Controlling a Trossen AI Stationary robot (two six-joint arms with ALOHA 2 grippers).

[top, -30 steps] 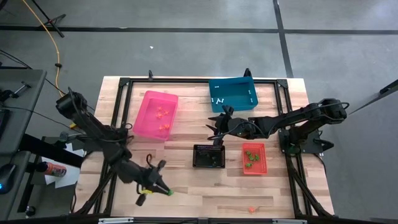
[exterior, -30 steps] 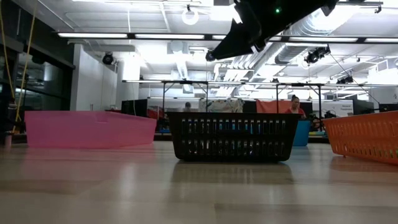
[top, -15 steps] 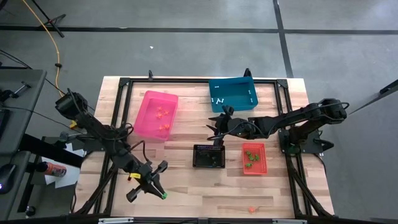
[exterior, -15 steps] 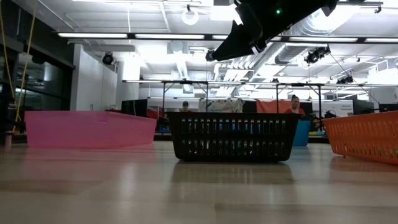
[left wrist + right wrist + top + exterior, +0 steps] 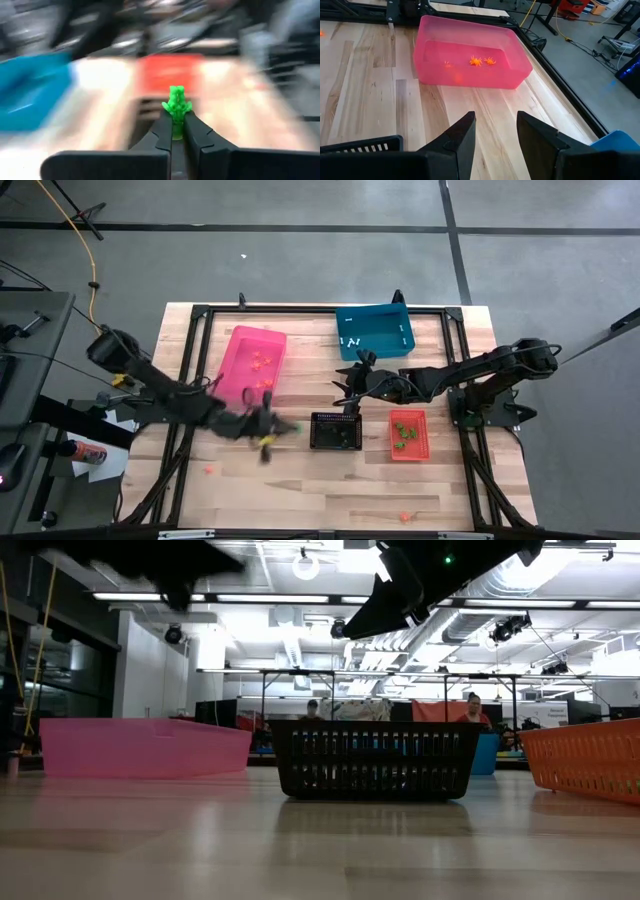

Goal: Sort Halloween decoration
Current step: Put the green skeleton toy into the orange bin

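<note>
Our left gripper [image 5: 266, 427] hangs over mid-worktop, clamped on a green trinket [image 5: 177, 103], between the pink bin [image 5: 252, 364] and the black basket [image 5: 335, 432]. Bare wood stretches toward the worktop's front edge, where two orange trinkets [image 5: 405, 516] lie loose. Our right gripper [image 5: 347, 391] hovers just behind the black basket, fingers parted and holding nothing. Beyond sit the blue bin [image 5: 374, 330] at the back edge and the red bin [image 5: 407, 435] holding green pieces.
</note>
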